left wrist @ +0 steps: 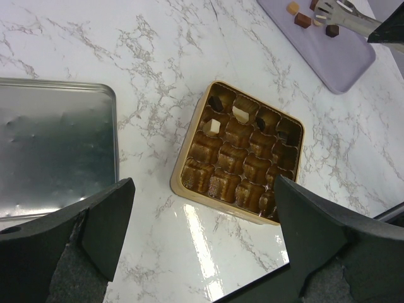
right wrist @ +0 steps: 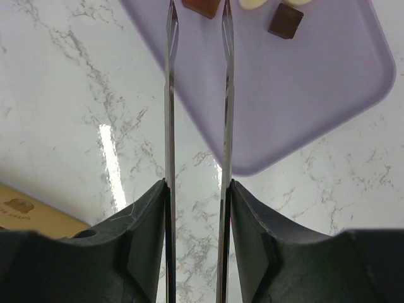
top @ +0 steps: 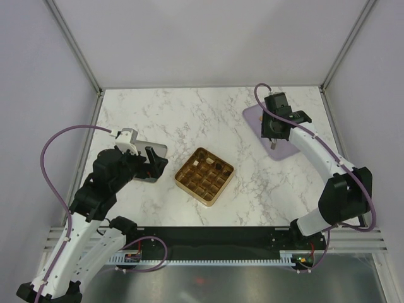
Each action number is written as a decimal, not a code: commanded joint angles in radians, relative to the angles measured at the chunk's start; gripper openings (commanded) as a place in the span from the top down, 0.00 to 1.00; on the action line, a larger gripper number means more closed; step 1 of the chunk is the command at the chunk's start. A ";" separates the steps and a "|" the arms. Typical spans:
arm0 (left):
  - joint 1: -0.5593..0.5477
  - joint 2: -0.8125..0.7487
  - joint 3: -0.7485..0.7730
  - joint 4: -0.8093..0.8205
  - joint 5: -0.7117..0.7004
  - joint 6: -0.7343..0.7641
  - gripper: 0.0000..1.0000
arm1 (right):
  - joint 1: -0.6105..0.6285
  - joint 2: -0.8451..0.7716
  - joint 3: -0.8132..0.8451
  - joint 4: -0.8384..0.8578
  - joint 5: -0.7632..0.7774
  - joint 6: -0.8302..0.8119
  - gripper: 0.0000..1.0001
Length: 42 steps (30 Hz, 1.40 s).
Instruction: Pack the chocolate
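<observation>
The gold grid tray sits mid-table; in the left wrist view it holds a dark chocolate, a cream piece and a cream-tan piece in its far cells. A brown chocolate, a dark piece and a cream piece lie on the lilac tray. My right gripper is open, its thin metal blades on either side of the brown piece, not clamping it. My left gripper is open and empty, above the table to the left of the gold tray.
A silver tin lies left of the gold tray, under my left wrist. The lilac tray is at the back right, under my right gripper. Walls and frame posts enclose the marble table.
</observation>
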 commanded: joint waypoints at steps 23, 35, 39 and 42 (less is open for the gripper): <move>-0.005 0.001 -0.003 0.002 0.000 0.031 0.00 | -0.058 0.160 -0.034 0.162 -0.035 -0.030 0.44; -0.005 0.001 -0.003 0.002 -0.004 0.029 0.00 | -0.058 0.205 -0.021 0.172 -0.027 -0.053 0.50; -0.005 0.001 -0.003 0.002 -0.006 0.029 0.00 | -0.058 0.185 -0.037 0.170 -0.030 -0.059 0.55; -0.005 0.001 -0.001 0.002 -0.006 0.029 0.00 | -0.059 0.154 -0.043 0.162 -0.041 -0.065 0.57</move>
